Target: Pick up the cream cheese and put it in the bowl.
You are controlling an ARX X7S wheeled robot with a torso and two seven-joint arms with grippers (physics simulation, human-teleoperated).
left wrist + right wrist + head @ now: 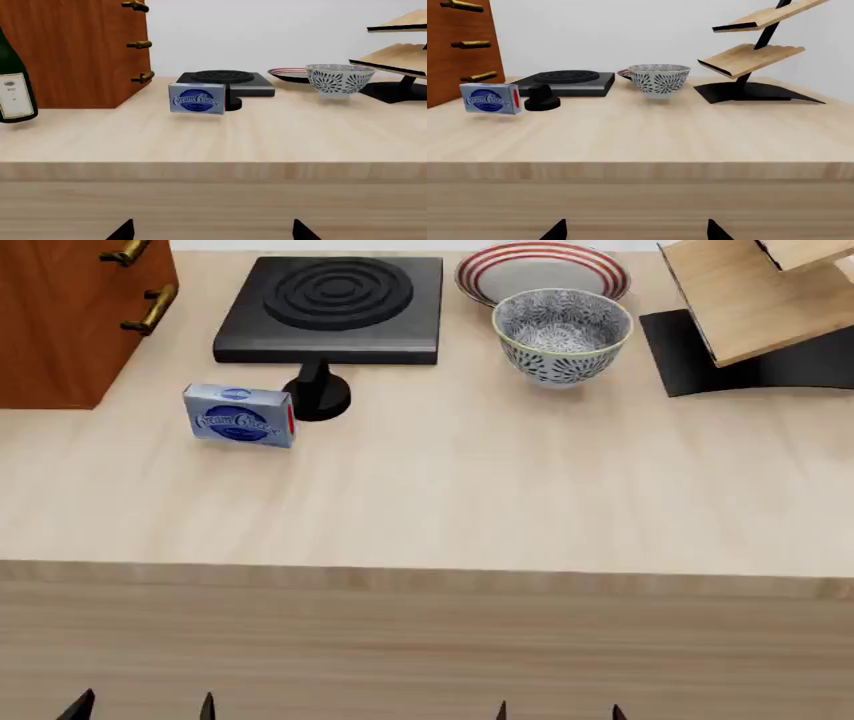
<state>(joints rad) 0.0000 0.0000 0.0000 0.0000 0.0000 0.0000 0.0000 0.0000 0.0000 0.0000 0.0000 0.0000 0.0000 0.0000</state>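
Note:
The cream cheese (240, 416) is a small light blue box with a dark blue oval logo and a red end, standing on the wooden counter at the left, just in front of the black burner; it shows too in the left wrist view (197, 99) and the right wrist view (490, 98). The blue-and-white patterned bowl (562, 336) stands at the back centre-right (339, 78) (659, 78). My left gripper (144, 708) and right gripper (559, 712) hang below the counter's front edge, both open and empty (212, 231) (636, 231), far from the box.
A black burner plate (335, 306) with a knob (316, 396) sits behind the box. A red-ringed white plate (541, 270) lies behind the bowl. A wooden cabinet (74, 310) stands at the left, a wooden rack (747, 310) at the right, a wine bottle (13, 80) at the far left.

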